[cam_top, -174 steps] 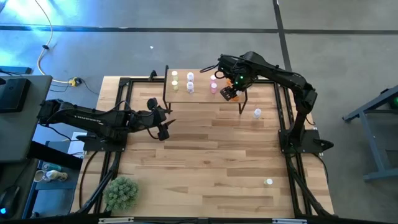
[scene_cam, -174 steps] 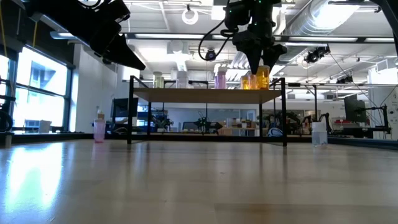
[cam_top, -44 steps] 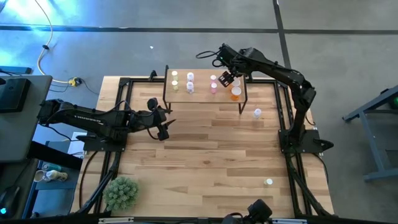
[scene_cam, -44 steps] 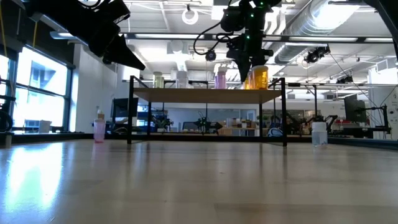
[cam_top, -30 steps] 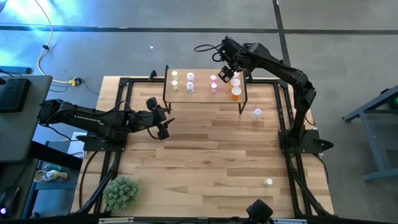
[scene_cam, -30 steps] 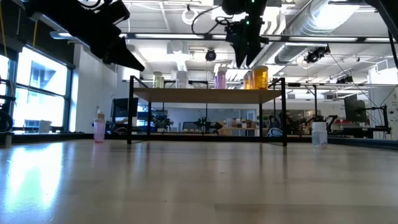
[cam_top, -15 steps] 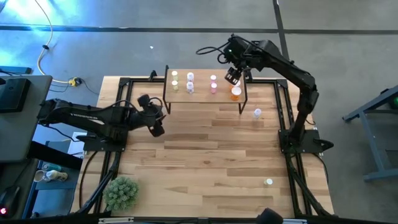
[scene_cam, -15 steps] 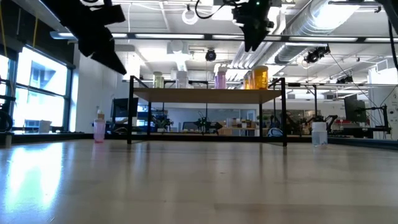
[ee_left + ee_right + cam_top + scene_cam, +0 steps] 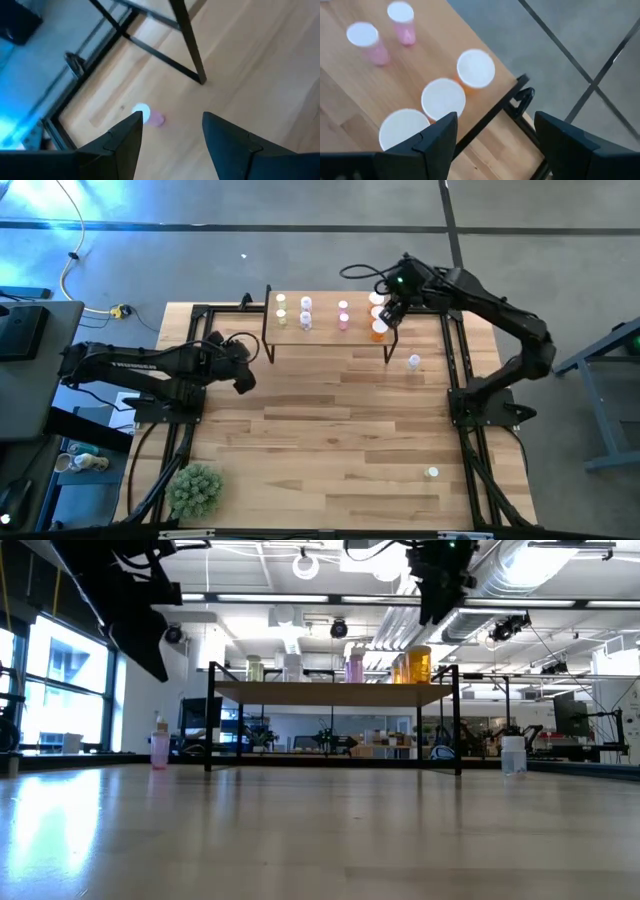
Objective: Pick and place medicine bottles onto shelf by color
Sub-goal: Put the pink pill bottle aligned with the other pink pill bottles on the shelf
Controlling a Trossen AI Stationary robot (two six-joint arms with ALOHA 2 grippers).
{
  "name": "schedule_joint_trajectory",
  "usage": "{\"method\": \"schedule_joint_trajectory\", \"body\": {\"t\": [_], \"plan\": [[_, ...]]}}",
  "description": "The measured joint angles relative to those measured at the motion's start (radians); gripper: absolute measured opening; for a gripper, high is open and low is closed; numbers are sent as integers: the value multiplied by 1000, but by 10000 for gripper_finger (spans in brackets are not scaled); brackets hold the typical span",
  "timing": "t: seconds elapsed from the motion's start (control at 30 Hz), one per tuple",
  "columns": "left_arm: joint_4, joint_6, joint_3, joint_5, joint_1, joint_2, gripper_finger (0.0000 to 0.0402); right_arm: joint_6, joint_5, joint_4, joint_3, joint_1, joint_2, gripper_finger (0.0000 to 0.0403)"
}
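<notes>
The shelf [image 9: 325, 330] at the far side of the tabletop [image 9: 330, 430] already carries most of the bottles, grouped by colour from above: two yellow-green bottles [image 9: 281, 308] at its left end, two pale lavender bottles [image 9: 305, 312] next to them, two pink bottles [image 9: 343, 314] after that, and three orange bottles [image 9: 476, 70] clustered at the right end, close to the shelf's edge.

Three bottles are not yet on the shelf. A pink bottle [image 9: 148, 115] stands on the tabletop just outside the shelf's left legs, and the left tool [image 9: 170, 137] hangs above it with its fingers apart and nothing between them. A pale bottle [image 9: 414, 362] stands on the tabletop just right of the shelf, and another pale bottle [image 9: 432, 473] sits well apart, near the front right corner.

The right tool [image 9: 492, 142] hovers over the orange group, fingers spread wide and empty.

By my judgement the sorting is roughly three-quarters done. The pink bottle under the left tool looks like the next pickup, bound for the pink pair, and the two pale ones on the right side remain for the right arm.
</notes>
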Motion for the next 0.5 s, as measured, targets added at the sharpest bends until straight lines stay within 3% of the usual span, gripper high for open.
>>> {"method": "schedule_joint_trajectory", "body": {"t": [0.27,0.5], "plan": [[-27,-263,-55,-17,-2,-6,197,11,-3,115,-198,0,-124,256],[79,-477,-144,-57,-2,-6,197,9,-3,184,-279,0,-169,256]]}}
